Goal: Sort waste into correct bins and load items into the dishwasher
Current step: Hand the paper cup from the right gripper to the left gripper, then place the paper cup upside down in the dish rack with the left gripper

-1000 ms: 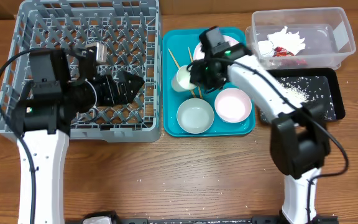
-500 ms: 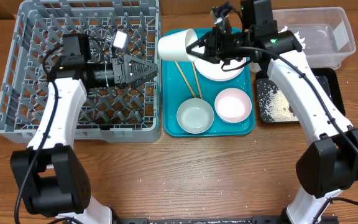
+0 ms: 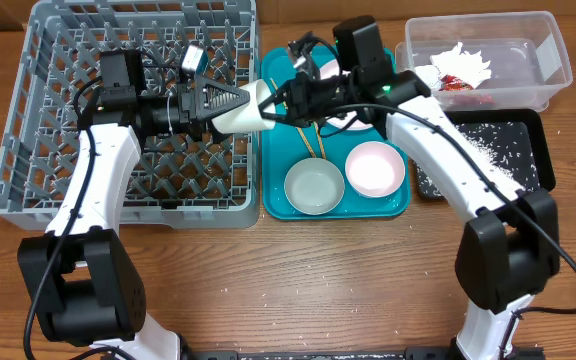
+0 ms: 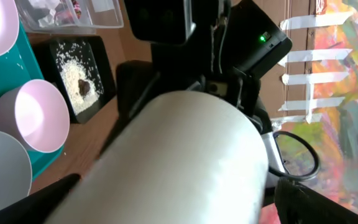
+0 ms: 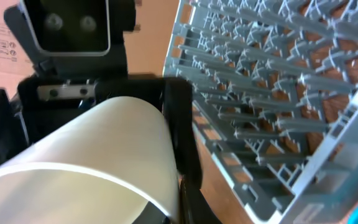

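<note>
White cup (image 3: 248, 108) — mouth not made out in any view. It lies sideways in the air, long axis left-right, over the dish rack (image 3: 28, 125) edge beside the teal tray (image 3: 270, 200). Right end effector (image 3: 278, 99) clenched on one end; left end effector (image 3: 226, 104) spread wide round the other.

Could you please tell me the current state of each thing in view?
white cup: sideways in mid-air, gripped by the shut right tool
left tool: open around the cup
grey bowl: upright, empty, on teal tray
pink bowl: upright, empty
chopsticks: lying on teal tray
clear tub: holds napkin, wrapper
black tray: holds rice
</note>
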Tool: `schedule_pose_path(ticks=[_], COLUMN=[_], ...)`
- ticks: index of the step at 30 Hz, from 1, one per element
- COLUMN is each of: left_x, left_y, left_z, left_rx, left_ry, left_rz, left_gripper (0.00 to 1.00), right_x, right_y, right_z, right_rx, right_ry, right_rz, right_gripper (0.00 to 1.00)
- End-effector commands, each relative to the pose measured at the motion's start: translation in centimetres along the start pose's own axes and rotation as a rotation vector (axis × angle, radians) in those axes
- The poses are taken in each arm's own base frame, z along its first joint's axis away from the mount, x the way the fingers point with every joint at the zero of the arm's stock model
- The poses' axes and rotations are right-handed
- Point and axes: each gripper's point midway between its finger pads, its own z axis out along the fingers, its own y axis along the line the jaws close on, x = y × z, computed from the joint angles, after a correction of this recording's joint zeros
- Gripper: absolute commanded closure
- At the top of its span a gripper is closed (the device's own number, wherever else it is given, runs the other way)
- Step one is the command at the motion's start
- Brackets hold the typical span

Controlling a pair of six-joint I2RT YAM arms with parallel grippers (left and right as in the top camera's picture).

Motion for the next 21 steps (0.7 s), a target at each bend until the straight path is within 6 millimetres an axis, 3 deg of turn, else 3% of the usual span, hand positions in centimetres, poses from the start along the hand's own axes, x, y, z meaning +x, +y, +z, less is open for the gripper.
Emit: schedule_pose_path(ticks=[1,9,12,14,17,20,21], left_x=[-0.20,-0.21,-0.21,-0.21,-0.31,-0.64,-0.84], left_y=[-0.64,-0.64,-0.62,-0.63,-0.41,-0.35,-0.49], left_z=[-0.15,-0.16,-0.15,-0.15,-0.14,-0.20,-0.20], left_rx=[0.021,0.021,0.021,0.021,0.008,-0.002,-0.001], left_ry=[0.007,0.006,0.007,0.007,0.000,-0.007,-0.006], left_rz=[-0.007,-0.007,-0.007,-0.007,-0.007,0.025,0.055], left_gripper=[0.05,0.19,0.37,0.59,0.63,0.65,0.68], right_x=[-0.03,0.13,0.15,0.15,0.15,0.05,-0.09], right_y=[-1.39,-1.50,-1.50,-1.50,-1.50,-1.59,-1.75], right_z=[0.63,0.68,0.68,0.68,0.68,0.55,0.38], right_rx=[-0.010,-0.012,-0.012,-0.012,-0.012,-0.011,-0.006], right_ry=[0.016,0.023,0.024,0.024,0.024,0.021,0.015], right_rz=[0.060,0.068,0.069,0.070,0.069,0.060,0.057], right_gripper=[0.96,0.96,0.96,0.94,0.81,0.51,0.44])
